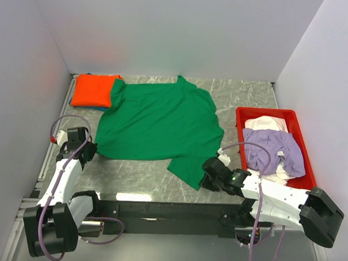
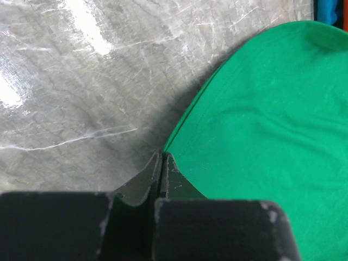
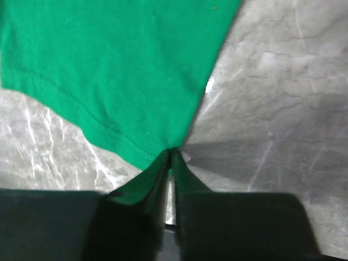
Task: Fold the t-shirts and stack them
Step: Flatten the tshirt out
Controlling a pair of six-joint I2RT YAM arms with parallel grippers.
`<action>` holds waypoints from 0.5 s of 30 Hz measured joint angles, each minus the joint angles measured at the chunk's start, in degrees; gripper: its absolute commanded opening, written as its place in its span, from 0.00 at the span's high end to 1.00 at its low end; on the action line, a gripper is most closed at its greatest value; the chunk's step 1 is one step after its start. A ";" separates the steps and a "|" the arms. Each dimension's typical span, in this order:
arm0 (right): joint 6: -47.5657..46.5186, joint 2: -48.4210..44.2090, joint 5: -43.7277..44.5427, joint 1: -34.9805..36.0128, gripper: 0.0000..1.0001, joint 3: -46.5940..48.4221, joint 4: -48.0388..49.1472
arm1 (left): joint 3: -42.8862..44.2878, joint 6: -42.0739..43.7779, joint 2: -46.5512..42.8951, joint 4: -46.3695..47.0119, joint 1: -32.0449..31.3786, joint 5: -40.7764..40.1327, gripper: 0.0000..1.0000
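Observation:
A bright green t-shirt (image 1: 160,121) lies spread on the marble table. My left gripper (image 1: 91,150) is shut on its near left hem corner; the left wrist view shows the cloth (image 2: 261,119) pinched at the fingertips (image 2: 162,157). My right gripper (image 1: 209,168) is shut on the near right corner of the same shirt (image 3: 119,70), the cloth pulled to a point at the tips (image 3: 171,154). A folded orange t-shirt (image 1: 95,89) lies on a blue one (image 1: 97,107) at the back left. A lilac t-shirt (image 1: 274,149) and a white one (image 1: 265,123) lie crumpled in the red tray (image 1: 301,133).
The red tray stands at the right side of the table, close to my right arm. White walls close in the back and both sides. A black rail runs along the near edge between the arm bases.

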 measured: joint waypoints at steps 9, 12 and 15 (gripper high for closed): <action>-0.20 -5.05 2.69 0.42 1.00 2.08 -6.36 | -0.02 0.02 -1.68 -0.17 0.00 -0.04 0.99; -0.17 -12.26 3.43 0.46 1.00 2.47 -9.97 | -0.04 0.00 -2.56 -0.90 0.00 -0.09 0.99; -0.11 -18.47 4.22 0.46 1.00 3.02 -14.21 | -0.07 -0.02 -3.61 -1.38 0.00 -0.31 0.99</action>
